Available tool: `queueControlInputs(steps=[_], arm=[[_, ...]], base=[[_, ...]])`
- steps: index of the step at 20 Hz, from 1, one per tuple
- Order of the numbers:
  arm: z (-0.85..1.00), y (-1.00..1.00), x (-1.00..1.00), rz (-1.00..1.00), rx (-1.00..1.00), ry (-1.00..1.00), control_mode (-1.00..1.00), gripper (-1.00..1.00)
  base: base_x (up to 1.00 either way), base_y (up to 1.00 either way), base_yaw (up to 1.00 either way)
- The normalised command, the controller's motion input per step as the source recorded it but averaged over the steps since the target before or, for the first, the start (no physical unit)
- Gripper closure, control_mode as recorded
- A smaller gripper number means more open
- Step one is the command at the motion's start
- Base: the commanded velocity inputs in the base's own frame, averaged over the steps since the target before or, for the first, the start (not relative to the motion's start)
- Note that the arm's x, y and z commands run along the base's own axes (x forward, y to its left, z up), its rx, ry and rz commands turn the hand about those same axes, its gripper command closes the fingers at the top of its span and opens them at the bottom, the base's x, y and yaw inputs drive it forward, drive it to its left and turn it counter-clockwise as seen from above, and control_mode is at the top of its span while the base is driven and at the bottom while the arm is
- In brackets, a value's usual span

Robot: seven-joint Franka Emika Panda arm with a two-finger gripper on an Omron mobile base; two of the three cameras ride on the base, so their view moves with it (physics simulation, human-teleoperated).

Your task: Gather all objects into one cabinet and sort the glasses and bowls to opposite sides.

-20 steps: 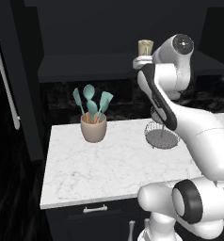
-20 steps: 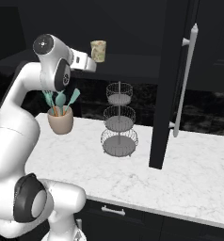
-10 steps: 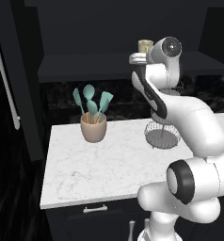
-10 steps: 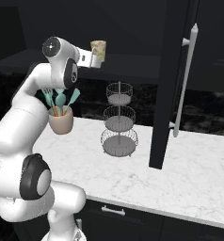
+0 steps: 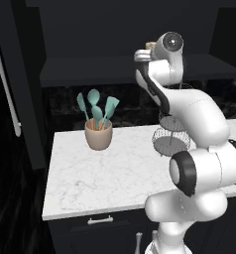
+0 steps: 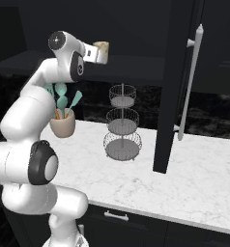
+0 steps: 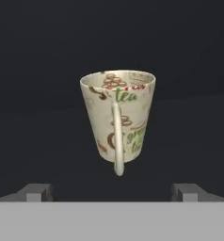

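Observation:
A speckled tan cup (image 7: 117, 117) printed with "tea" stands on the dark shelf (image 5: 90, 69) of the black upper cabinet. Its handle faces the hand camera. The same cup (image 6: 102, 48) shows at the end of my raised arm, and again as the cup (image 5: 150, 46) just past the wrist. My gripper (image 7: 112, 193) is open, its fingertips (image 7: 38, 192) set wide apart just short of the cup, which is lined up with the gap between them, and nothing is held. The cabinet door (image 6: 170, 87) with its pale bar handle (image 6: 192, 82) hangs open to the right. The bowls are out of view.
A three-tier wire basket stand (image 5: 172, 134) sits on the white marble counter (image 5: 90, 178), under my arm. A tan pot of teal utensils (image 5: 98, 134) stands to its left. Another door with a bar handle (image 5: 6, 84) is at the far left.
The wrist has swung in and a little up toward the cup, and the elbow has shifted. The cup and the counter items have stayed put. The jaws remain wide.

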Motion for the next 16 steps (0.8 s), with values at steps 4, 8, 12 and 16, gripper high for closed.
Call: queueControlInputs(steps=[4, 8, 12, 16], arm=[[0.02, -0.03, 0.36, -0.02, 0.00, 0.06, -1.00, -1.00], [0.00, -0.01, 0.25, -0.01, 0.00, 0.08, -1.00, -1.00], [0.00, -0.04, 0.31, 0.00, 0.00, 0.05, -1.00, -1.00], [0.00, 0.00, 0.32, 0.00, 0.00, 0.00, -1.00, -1.00]], base=[[0.00, 0.00, 0.00], [0.00, 0.00, 0.00], [0.00, 0.00, 0.00], [0.00, 0.00, 0.00]])
